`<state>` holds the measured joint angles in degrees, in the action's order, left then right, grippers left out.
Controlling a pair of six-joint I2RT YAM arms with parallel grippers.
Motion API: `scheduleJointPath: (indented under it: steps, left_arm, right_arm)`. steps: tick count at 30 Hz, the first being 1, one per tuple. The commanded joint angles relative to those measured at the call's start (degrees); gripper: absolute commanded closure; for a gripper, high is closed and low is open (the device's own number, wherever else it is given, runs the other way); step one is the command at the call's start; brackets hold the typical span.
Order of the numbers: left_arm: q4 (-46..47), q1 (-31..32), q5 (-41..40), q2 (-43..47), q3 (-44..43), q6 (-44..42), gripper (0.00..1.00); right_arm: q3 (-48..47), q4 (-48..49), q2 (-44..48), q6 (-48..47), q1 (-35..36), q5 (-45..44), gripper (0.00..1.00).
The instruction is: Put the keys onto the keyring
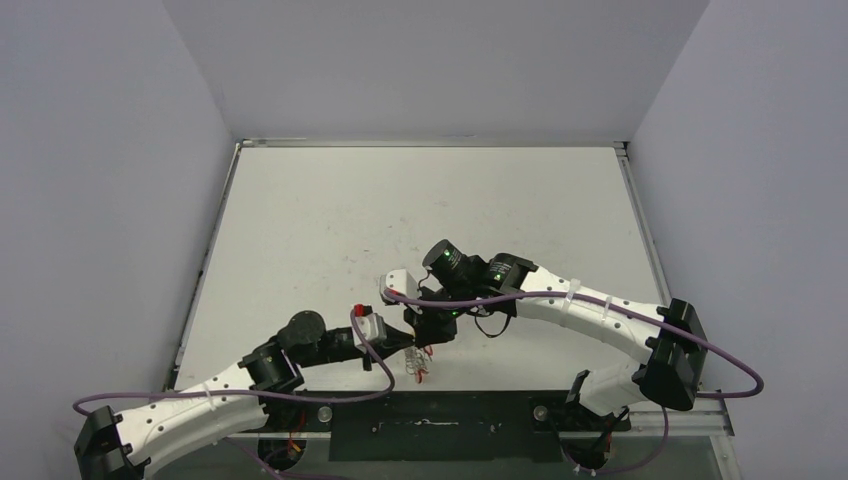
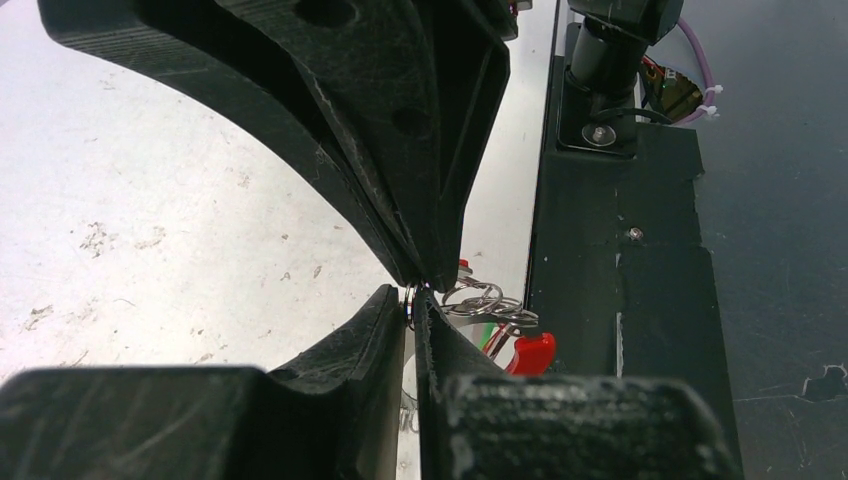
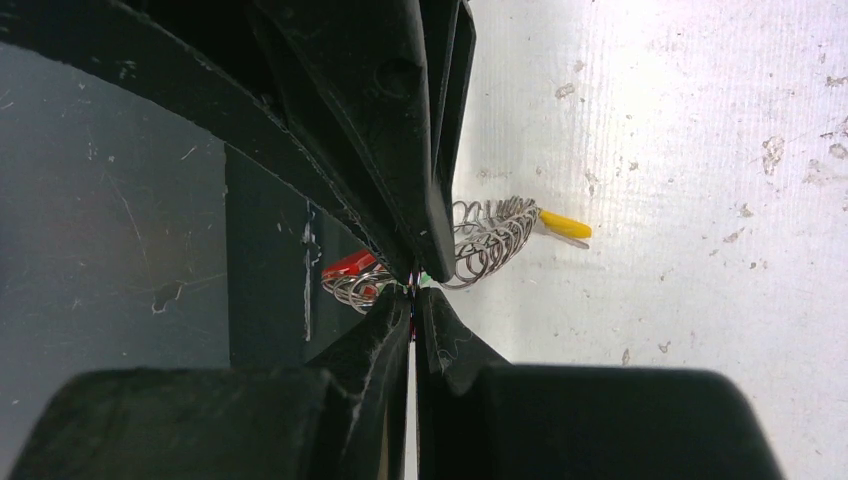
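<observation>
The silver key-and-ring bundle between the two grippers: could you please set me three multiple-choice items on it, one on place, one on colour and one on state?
1. In the top view, where on the white table is the bundle of thin silver wire rings?
A. By the near edge, between the two arms
B. In the far left corner
C. Against the far wall

2. In the right wrist view, what colour is the small plastic tag beyond the coiled rings?
A. Blue
B. Yellow
C. Black

3. In the left wrist view, how does the left gripper stand?
A. Wide open
B. Half open over bare table
C. Closed, its tips pinching the rings

Answers:
1 A, the bundle sits just ahead of the black base strip.
2 B, the tag shows bright yellow against the white surface.
3 C, the fingertips meet on the metal.
</observation>
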<state>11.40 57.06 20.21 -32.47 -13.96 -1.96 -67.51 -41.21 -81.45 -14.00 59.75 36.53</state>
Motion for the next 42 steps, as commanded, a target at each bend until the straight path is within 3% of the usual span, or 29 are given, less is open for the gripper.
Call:
scheduleJointPath:
  steps: [1,4,7,9,11,16,23,30,38,42]
  left_arm:
    - [2.4,0.1,1.1,-1.0,-1.2,-0.4,0.93]
    - [1.3,0.2,1.0,-1.8,-1.6,-0.6,0.85]
    - [1.7,0.2,1.0,-2.3,-1.6,-0.5,0.85]
    - [2.0,0.2,1.0,-2.4,-1.6,-0.7,0.87]
    - [2.0,0.1,1.0,-2.4,-1.6,-1.0,0.99]
    - [4.0,0.2,1.0,-1.1,-0.3,-0.2,1.0]
    - [11.4,0.1,-2.6,2.7,4.9,3.0,1.0]
    - [21.4,0.2,-5.4,6.2,10.3,5.2,1.0]
    - [28.9,0.3,-5.5,9.1,13.6,5.0,1.0]
    - [29.3,0.2,-4.7,10.2,13.8,4.9,1.0]
  right_arm:
    - [-3.0,2.9,-0.2,0.8,0.7,0.5,1.0]
    - [-2.9,3.0,-0.2,0.8,0.7,0.5,1.0]
    - [-2.9,3.1,-0.3,0.8,0.6,0.6,1.0]
    - [-2.9,3.1,-0.5,0.8,0.7,0.6,1.0]
    - [-3.0,3.1,-0.5,0.8,0.7,0.5,1.0]
    - [-2.5,4.0,-0.7,0.9,0.6,-0.4,1.0]
    - [0.5,8.4,1.7,2.4,-1.3,-2.2,0.61]
    - [7.9,18.8,9.6,4.8,-5.9,2.6,0.39]
    - [18.7,34.3,18.5,6.5,-7.2,8.3,0.38]
    - [20.1,39.0,17.9,8.6,-7.2,9.9,0.46]
